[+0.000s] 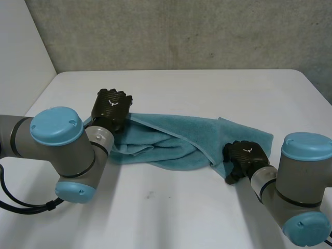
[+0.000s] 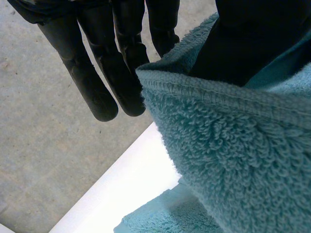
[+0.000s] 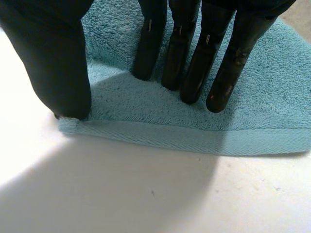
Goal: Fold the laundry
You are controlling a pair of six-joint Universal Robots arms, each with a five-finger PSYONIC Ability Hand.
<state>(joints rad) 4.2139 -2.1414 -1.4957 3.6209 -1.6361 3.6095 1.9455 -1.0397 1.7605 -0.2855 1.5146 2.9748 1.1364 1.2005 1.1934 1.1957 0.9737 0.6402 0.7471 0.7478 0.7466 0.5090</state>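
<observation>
Where the teal towel [image 1: 176, 137] lies bunched in a long roll across the white table [image 1: 207, 88], each of its ends sits at one of the hands. The end at the left hand [image 1: 110, 106] is raised off the table, and a hemmed edge runs from that hand down into the heap. In the left wrist view the hem [image 2: 204, 90] folds over the thumb [image 2: 243, 43]. The finger nearest the thumb lies against the cloth on its other side, so the towel is pinched there. The remaining fingers [image 2: 92, 82] reach out straight beside the cloth and apart from it, with the table's edge beyond their tips.

The other end lies flat under the right hand [image 1: 245, 155]. In the right wrist view its straight fingers [image 3: 194, 63] are spread a little and press their tips down on the pile just inside the woven border [image 3: 194, 141]. The thumb's tip [image 3: 58, 63] rests on the towel's corner, so nothing is gripped. Bare table lies just past that border. Both grey arms with light-blue caps reach in from the near side, and a concrete wall [image 1: 181, 31] stands behind the table.
</observation>
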